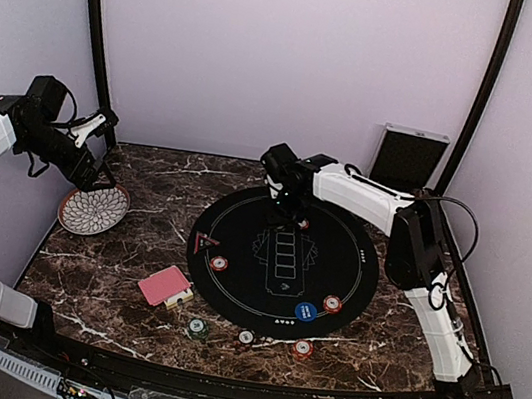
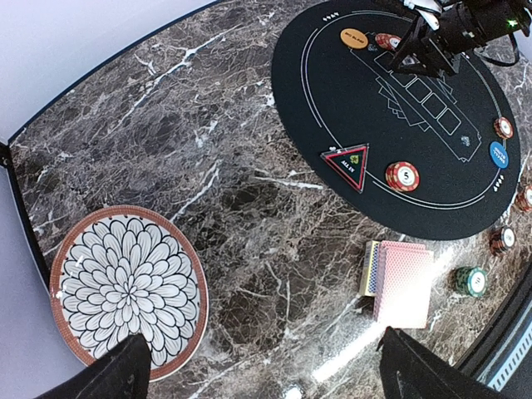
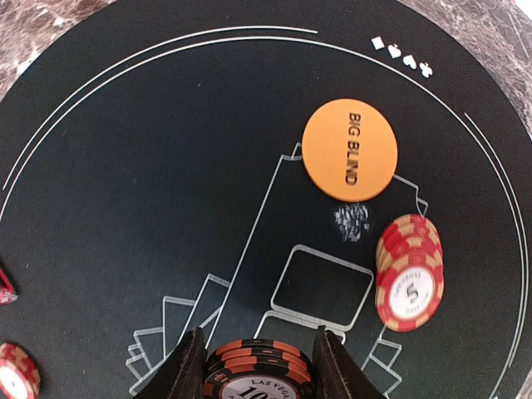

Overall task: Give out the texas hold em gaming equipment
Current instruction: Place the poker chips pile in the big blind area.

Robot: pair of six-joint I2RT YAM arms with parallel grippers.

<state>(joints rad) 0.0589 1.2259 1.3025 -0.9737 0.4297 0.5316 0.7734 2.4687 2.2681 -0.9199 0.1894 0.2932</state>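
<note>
Lilac walls [image 1: 288, 61], marble table [image 1: 102, 275] — chip stack [image 3: 253, 366] over black mat [image 3: 166, 166].

Patterned plate [image 1: 93, 209] sits far left on dark marble table [image 1: 111, 281]: white, black petal design, reddish-brown rim. Well apart from round black mat [image 1: 231, 290] mid-table. Mat has white ring lines, card-slot outlines in centre, tiny suit symbols near edge. Silver-framed case [image 1: 407, 159] stands upright behind table's far right corner, dark panel facing out. Pale walls [image 1: 268, 58] all round, black poles [image 1: 95, 31] at back corners.
</note>
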